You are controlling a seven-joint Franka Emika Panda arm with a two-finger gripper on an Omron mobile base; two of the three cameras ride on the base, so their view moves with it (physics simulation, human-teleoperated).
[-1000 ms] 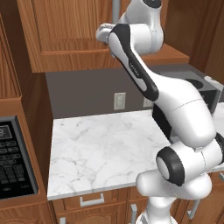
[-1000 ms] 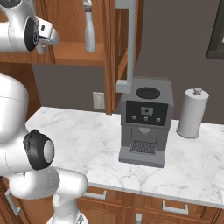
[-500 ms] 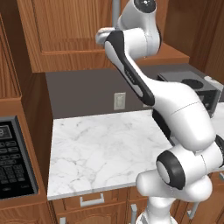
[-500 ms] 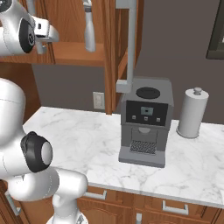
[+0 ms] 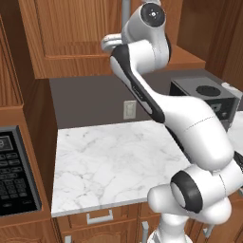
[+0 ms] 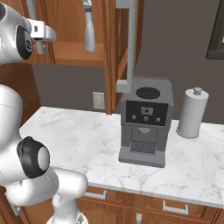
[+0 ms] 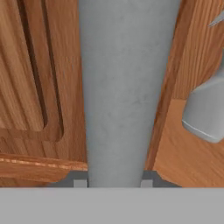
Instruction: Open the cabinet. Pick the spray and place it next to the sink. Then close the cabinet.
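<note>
Two finger tips (image 7: 80, 183) stand close on either side of the grey bar handle (image 7: 127, 87) of the left door of the cabinet (image 5: 80, 38), so the gripper (image 7: 113, 183) is clamped on that handle, with the bar running up the middle of the hand view between them. From the left base view the white arm reaches up to the door's right edge, where the handle (image 5: 126, 12) shows above the wrist. In the right base view the right door (image 6: 114, 52) stands swung out, edge-on, its own long handle (image 6: 131, 43) hanging in front of the coffee machine (image 6: 145, 122). Behind it the spray (image 6: 89, 26) stands upright on the open shelf (image 6: 74, 54), near the shelf's right side; in the hand view its pale rounded base (image 7: 205, 109) rests on the shelf just right of the gripped door. A paper towel roll (image 6: 193, 113) stands on the marble counter (image 6: 87, 135) to the right of the coffee machine.
</note>
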